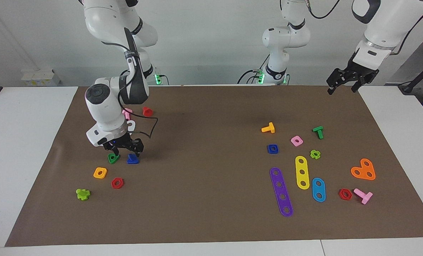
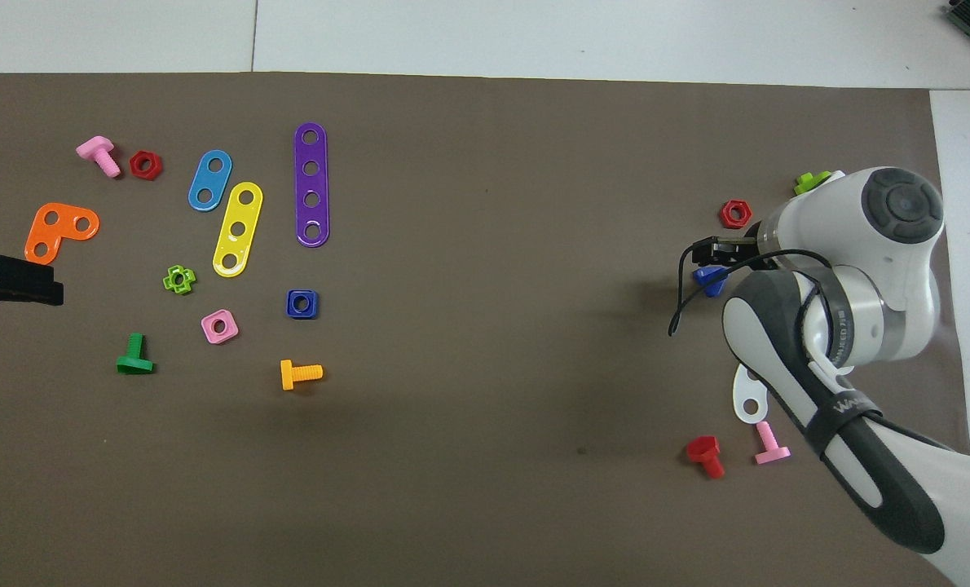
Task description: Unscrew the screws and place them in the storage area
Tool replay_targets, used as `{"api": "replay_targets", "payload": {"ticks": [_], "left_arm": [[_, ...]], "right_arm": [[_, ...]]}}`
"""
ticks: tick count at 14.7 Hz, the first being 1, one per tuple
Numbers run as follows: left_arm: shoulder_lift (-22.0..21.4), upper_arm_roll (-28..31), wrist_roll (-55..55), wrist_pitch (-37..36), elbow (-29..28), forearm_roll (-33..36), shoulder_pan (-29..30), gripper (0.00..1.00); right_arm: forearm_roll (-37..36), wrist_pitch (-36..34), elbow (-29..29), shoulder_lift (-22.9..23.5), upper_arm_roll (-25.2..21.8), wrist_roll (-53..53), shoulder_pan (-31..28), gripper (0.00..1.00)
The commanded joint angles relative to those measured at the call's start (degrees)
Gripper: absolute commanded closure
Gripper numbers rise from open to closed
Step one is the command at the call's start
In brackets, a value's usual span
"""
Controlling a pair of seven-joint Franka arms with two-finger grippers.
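The small blue screw with a triangular head lies on the brown mat beside the green triangular nut. It also shows in the overhead view. My right gripper hovers just above the screw and the green nut, fingers spread and empty. The storage area around it holds the orange square nut, the red hexagonal nut and the white curved strip, which the right arm partly hides. My left gripper waits open, raised over the mat's corner at the left arm's end.
A lime cross nut, a red screw and a pink screw lie near the right arm. Toward the left arm's end lie purple, yellow and blue strips, an orange heart, a blue square nut and several screws and nuts.
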Motion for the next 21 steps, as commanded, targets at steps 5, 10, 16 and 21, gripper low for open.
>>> {"api": "replay_targets", "payload": {"ticks": [5,10,16,21], "left_arm": [[-0.36,-0.38,-0.36,0.33,-0.47,1.16,0.53,0.00],[-0.36,-0.38,-0.36,0.33,-0.47,1.16,0.53,0.00],[-0.36,-0.38,-0.36,0.33,-0.47,1.16,0.53,0.00],[-0.36,-0.38,-0.36,0.33,-0.47,1.16,0.53,0.00]], "right_arm": [[1.19,-18.86,10.40,-9.51,0.90,-1.61,-0.43,0.01],[1.36,-32.84,22.00,-9.79,0.37,-2.22,-1.40,0.00],[1.37,-38.39,22.11,-12.86,0.46,-2.92,-1.22,0.00],[1.37,-38.75,20.35,-13.83,0.46,-5.66,-1.48,0.00]]}}
